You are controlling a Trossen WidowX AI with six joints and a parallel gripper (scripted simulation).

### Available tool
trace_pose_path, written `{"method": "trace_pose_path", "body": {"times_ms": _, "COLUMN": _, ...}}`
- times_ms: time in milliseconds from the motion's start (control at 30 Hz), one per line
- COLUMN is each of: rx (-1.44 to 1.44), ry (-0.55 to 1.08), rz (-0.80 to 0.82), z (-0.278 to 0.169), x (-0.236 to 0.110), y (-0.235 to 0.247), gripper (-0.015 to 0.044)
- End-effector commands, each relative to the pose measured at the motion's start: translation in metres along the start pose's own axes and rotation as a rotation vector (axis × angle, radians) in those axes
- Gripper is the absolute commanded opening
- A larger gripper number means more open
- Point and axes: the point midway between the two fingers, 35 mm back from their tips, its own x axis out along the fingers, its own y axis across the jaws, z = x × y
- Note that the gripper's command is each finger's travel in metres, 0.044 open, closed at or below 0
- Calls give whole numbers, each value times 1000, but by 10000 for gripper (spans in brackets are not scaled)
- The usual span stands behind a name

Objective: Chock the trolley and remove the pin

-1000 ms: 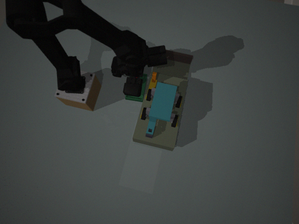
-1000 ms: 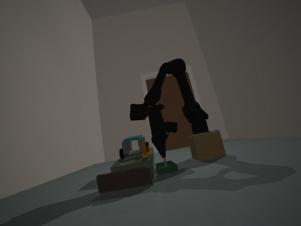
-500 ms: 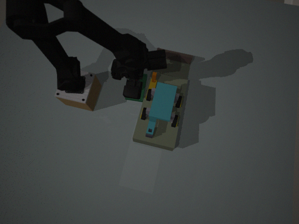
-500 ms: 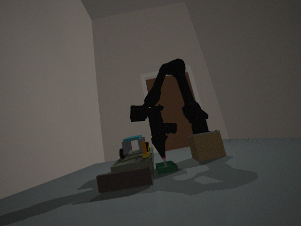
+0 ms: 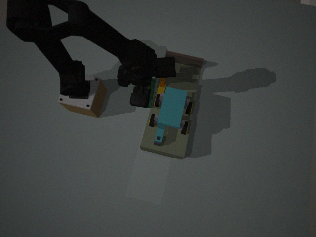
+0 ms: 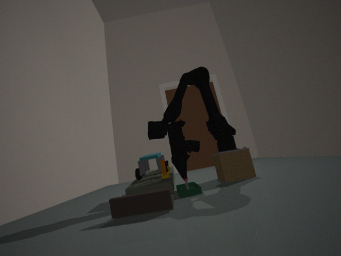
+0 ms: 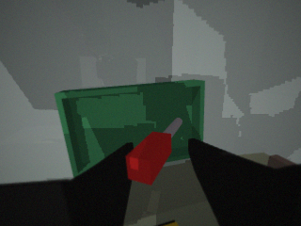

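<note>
My gripper is open, low over the green tray. The stop pin has its red head between the parted fingertips, with a gap at the right finger in the wrist view; its grey shaft slants down into the tray. The trolley with its teal top stands on the ramp. The yellow chock, orange handle up, is at the trolley's downhill wheel on the tray side; exact contact is hard to see.
A brown end board closes the ramp's downhill end. The tray lies close beside the ramp's long side. The arm's wooden base block stands beyond the tray, away from the ramp.
</note>
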Motion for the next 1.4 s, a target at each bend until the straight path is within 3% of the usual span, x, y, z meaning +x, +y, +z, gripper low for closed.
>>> {"method": "trace_pose_path", "body": {"times_ms": 0, "rx": -5, "ry": -6, "rz": -2, "z": 1, "x": 2, "y": 2, "gripper": 190}}
{"method": "trace_pose_path", "body": {"times_ms": 1367, "rx": -5, "ry": -6, "rz": 0, "z": 0, "x": 11, "y": 22, "gripper": 190}}
